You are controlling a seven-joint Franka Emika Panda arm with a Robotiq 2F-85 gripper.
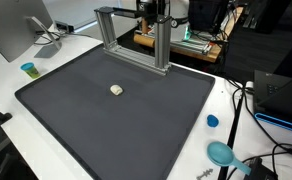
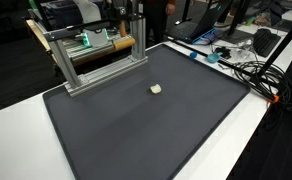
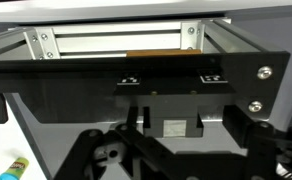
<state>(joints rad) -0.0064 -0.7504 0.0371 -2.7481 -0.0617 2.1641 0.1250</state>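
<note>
A small cream block [image 1: 116, 90] lies alone near the middle of the dark mat [image 1: 96, 130]; it also shows in the other exterior view [image 2: 156, 89]. My gripper [image 1: 158, 18] hangs high at the back of the table, over the aluminium frame [image 1: 131, 45], far from the block. In the other exterior view the gripper [image 2: 120, 3] is dark against a dark background. In the wrist view the fingers [image 3: 171, 113] stand apart and empty. The frame [image 3: 116, 45] fills the top of that view.
A yellow-green tub with a blue lid [image 1: 28, 69] stands beside the mat, near a monitor [image 1: 16, 30]. A blue cap [image 1: 212, 121], a teal object [image 1: 222, 153] and cables [image 2: 241, 65] lie on the white table. The yellow-green tub [image 3: 14, 165] shows in the wrist view's corner.
</note>
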